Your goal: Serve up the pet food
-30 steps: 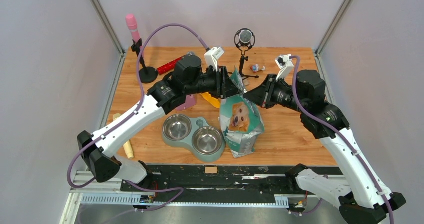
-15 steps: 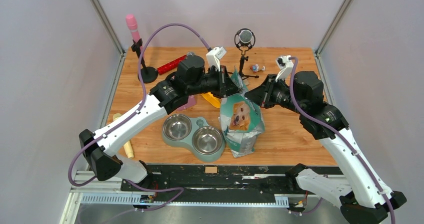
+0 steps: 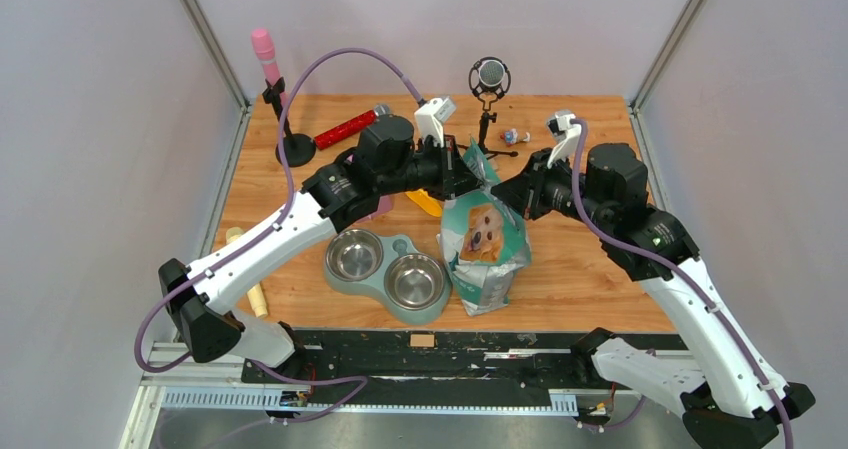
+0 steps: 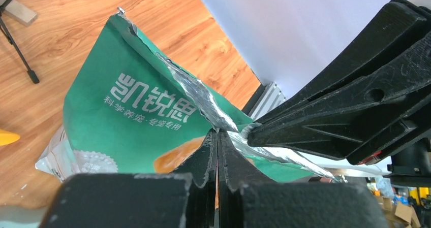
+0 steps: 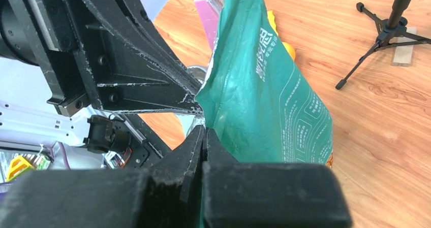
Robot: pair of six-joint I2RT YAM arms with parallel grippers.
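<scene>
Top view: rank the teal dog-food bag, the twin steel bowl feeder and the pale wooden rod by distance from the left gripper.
1. The teal dog-food bag, centre, pinched by the left gripper.
2. The twin steel bowl feeder, front, left of the bag.
3. The pale wooden rod, far left.

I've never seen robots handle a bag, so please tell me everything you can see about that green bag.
The bag is a teal pouch with silver foil lining, white Chinese lettering and a golden dog on its front. It stands upright on the table beside the double bowl. Its top edge looks torn. The left gripper and right gripper each pinch that edge from opposite sides.
</scene>
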